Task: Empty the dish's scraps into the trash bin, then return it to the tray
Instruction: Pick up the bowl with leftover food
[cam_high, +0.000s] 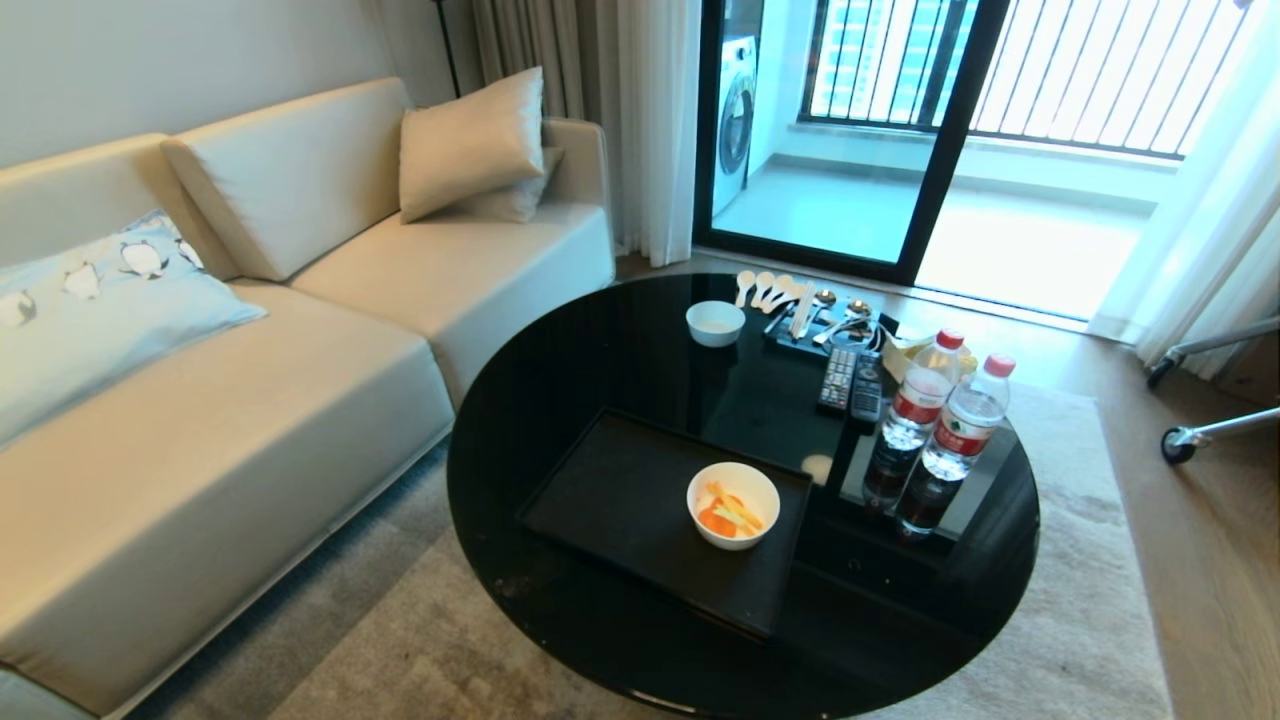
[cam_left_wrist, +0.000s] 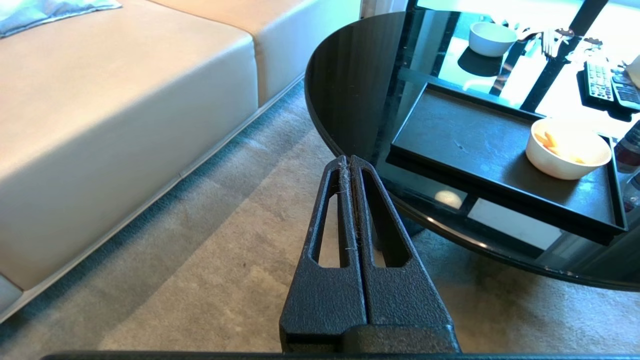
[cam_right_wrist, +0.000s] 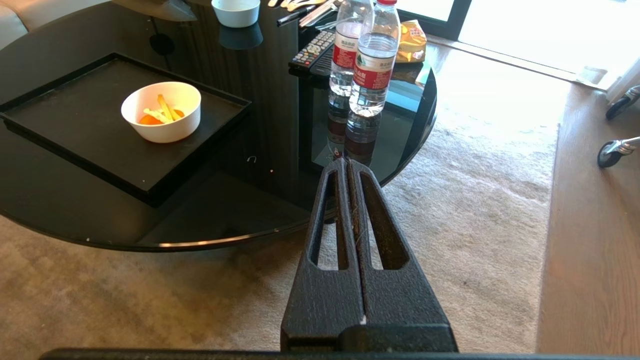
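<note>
While both grippers (cam_left_wrist: 348, 159) (cam_right_wrist: 346, 161) hang closed and empty, 2 bottles (cam_high: 940, 420) stand to the right of the dish (cam_high: 733, 504).

The head view looks down and forward from high above the round glossy black tabletop (cam_high: 600, 340), taking in the cream leather sofa (cam_high: 250, 400) at left; both wrist views sit low, off the table's near edge, over beige carpet (cam_right_wrist: 150, 300). All three share the flat matte black rectangular tray (cam_high: 620, 490), probably nearest the right wrist's.
</note>
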